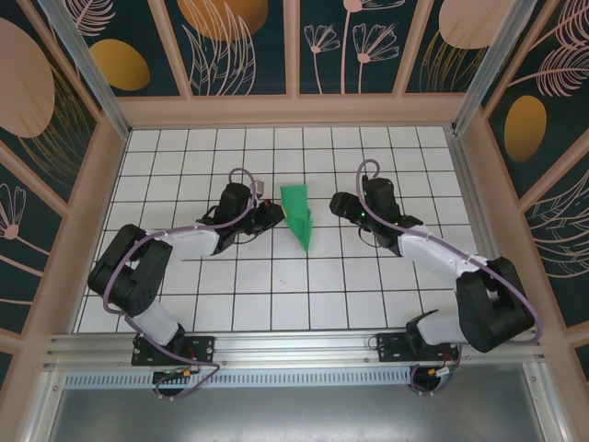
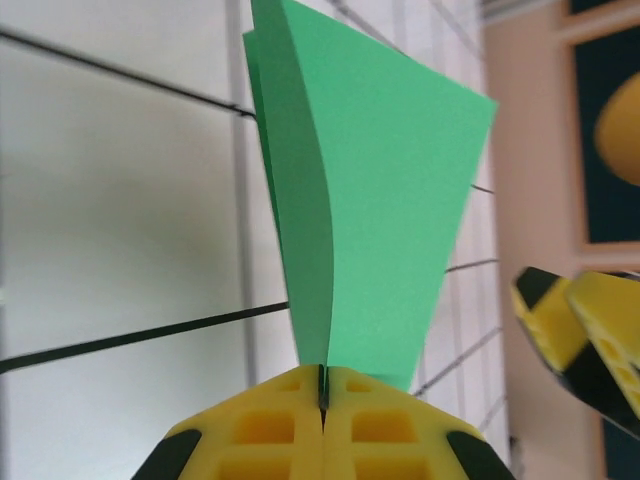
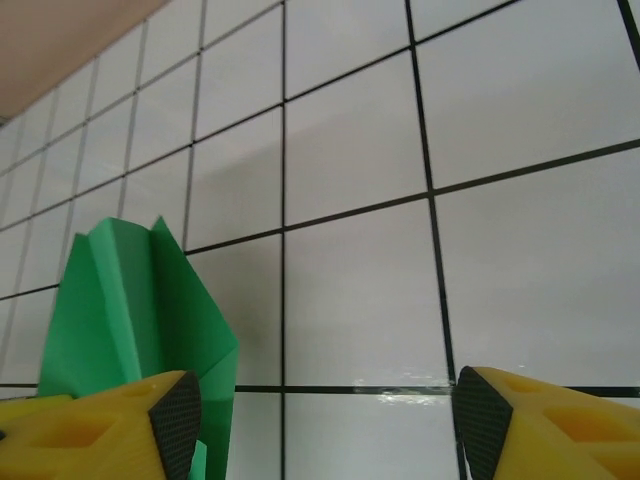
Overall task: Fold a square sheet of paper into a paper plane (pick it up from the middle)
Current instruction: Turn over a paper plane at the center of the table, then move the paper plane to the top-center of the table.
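The paper plane, a pointed dart of bright green paper, is held up in the air over mid-table with its tip toward the near side. My left gripper reaches it from the left and is shut on its folded edge. In the left wrist view the yellow jaws meet on the crease and the green layers fan upward. My right gripper hovers just right of the plane, open and holding nothing. In the right wrist view the plane rises behind the left fingertip, and bare tile lies between the jaws of the right gripper.
The white gridded table is walled by a wooden frame with patterned panels. My right gripper's yellow fingers show at the right edge of the left wrist view, close to the plane.
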